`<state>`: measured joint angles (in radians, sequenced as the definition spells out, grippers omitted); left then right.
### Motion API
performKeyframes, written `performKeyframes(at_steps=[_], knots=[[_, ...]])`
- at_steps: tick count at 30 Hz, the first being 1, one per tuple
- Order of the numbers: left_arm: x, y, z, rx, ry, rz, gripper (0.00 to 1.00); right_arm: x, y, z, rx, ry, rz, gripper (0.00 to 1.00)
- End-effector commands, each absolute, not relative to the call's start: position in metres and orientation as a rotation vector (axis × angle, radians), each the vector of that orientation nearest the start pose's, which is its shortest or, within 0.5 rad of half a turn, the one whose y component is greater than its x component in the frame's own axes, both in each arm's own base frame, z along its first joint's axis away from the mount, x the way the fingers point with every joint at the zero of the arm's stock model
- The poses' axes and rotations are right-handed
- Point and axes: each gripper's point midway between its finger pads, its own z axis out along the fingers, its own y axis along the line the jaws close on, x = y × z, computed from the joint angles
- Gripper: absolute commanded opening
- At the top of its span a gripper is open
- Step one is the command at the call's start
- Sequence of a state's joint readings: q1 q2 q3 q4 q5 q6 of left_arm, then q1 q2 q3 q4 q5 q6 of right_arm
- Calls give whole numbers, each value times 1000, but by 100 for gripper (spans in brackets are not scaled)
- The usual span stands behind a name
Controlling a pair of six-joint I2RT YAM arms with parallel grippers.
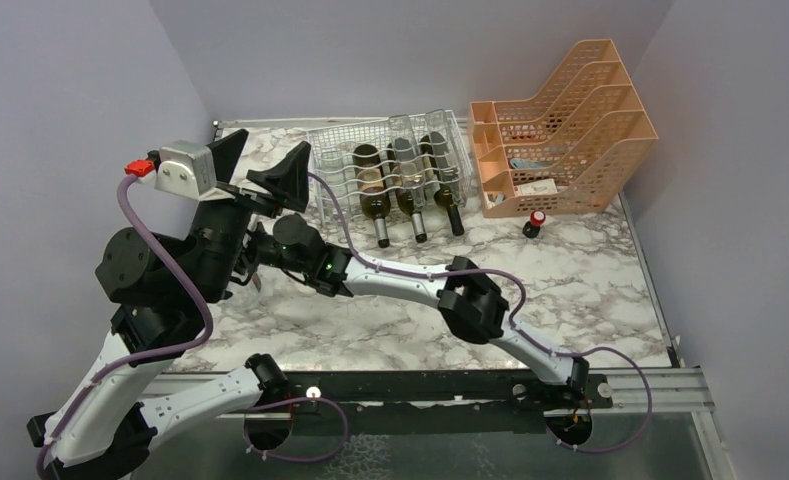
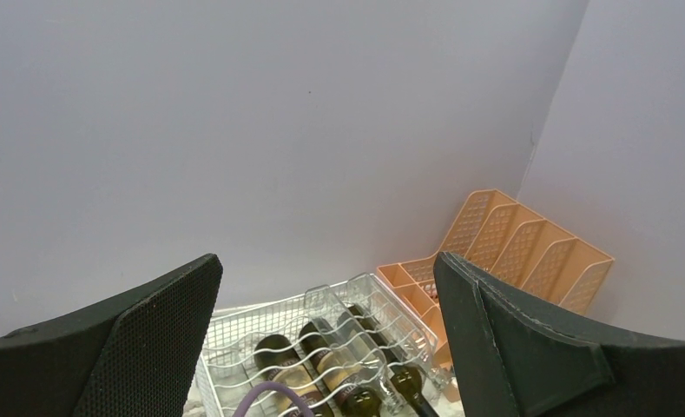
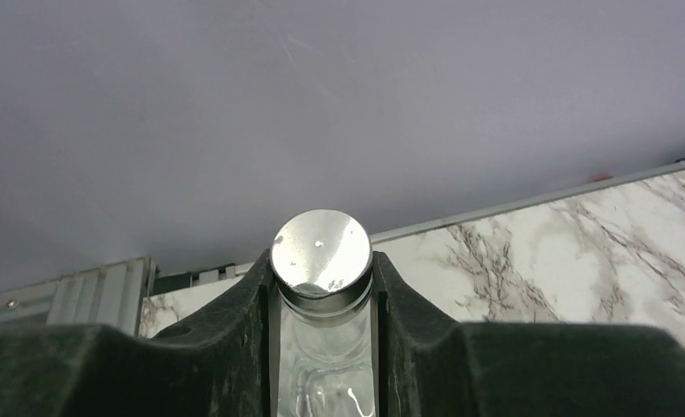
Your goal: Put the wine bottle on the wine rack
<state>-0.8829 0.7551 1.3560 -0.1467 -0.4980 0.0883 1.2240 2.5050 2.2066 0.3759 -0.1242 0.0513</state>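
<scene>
Clear wine bottle gripped, not yet racked.
The right gripper is clamped on its neck below the silver cap, toward the tabletop's left edge. The left gripper hangs above, spread and empty. The white wire wine rack at the far edge already cradles bottles.

right hand gripping wine bottle, silver cap

Nothing legible — labels on the bottles in the wine rack show only as blurs; too small.
</scene>
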Motion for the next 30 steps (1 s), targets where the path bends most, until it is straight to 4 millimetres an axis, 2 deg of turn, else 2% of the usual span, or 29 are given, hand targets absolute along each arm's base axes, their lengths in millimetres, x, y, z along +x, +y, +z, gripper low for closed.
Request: performKeyframes(at_steps=[1, 5, 12, 13, 15, 19, 26, 30], knots=[[203, -111, 552, 101, 1169, -442, 99, 227, 674, 268, -920, 1241, 1032, 4], [204, -112, 550, 103, 1175, -440, 99, 227, 647, 281, -921, 1234, 956, 1], [208, -115, 546, 95, 1178, -441, 99, 221, 599, 292, -930, 1262, 884, 1], [208, -115, 547, 93, 1178, -441, 99, 220, 593, 289, -935, 1273, 875, 1], [214, -122, 534, 110, 1206, -429, 99, 217, 582, 284, -944, 1295, 860, 1], [218, -125, 527, 106, 1220, -423, 99, 211, 558, 253, -968, 1344, 841, 1], [231, -137, 506, 134, 1288, -379, 99, 200, 515, 221, -931, 1400, 840, 1], [254, -146, 483, 187, 1377, -226, 98, 199, 483, 208, -874, 1434, 811, 1]])
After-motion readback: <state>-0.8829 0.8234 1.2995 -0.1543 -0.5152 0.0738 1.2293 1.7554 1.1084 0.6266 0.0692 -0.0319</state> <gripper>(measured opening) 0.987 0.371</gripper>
